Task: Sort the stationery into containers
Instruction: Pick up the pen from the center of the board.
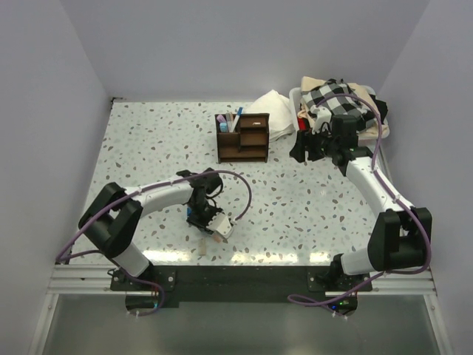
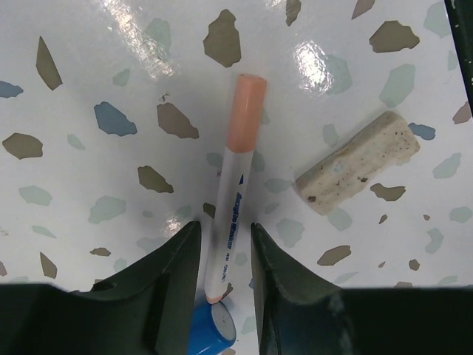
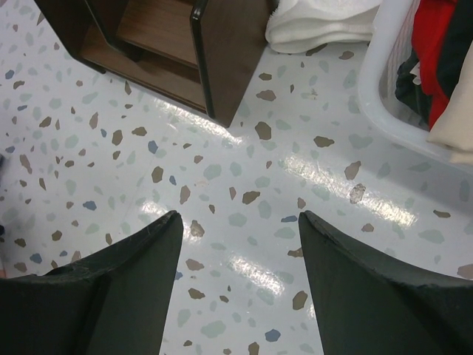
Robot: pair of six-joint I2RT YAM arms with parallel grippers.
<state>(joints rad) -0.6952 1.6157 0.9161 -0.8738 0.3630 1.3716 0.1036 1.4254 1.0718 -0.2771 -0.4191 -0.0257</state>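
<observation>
Straddling the orange-capped marker (image 2: 238, 159) lying on the worktop (image 2: 89, 89) at lower centre, left tool (image 2: 224, 229) was narrow but unclamped, right tool (image 3: 236, 218) wide and empty; next likely needed squeeze, lift, carry to organizer (image 1: 242, 137).

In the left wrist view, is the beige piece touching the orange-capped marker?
No, bare table shows between the beige piece and the orange-capped marker, which lies to its left.

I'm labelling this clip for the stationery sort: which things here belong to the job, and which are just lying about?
Part of the job:
orange-capped marker
stubby beige piece
wooden organizer
pens already standing in it

Just lying about:
white bin
checkered cloth
folded white cloth
</observation>
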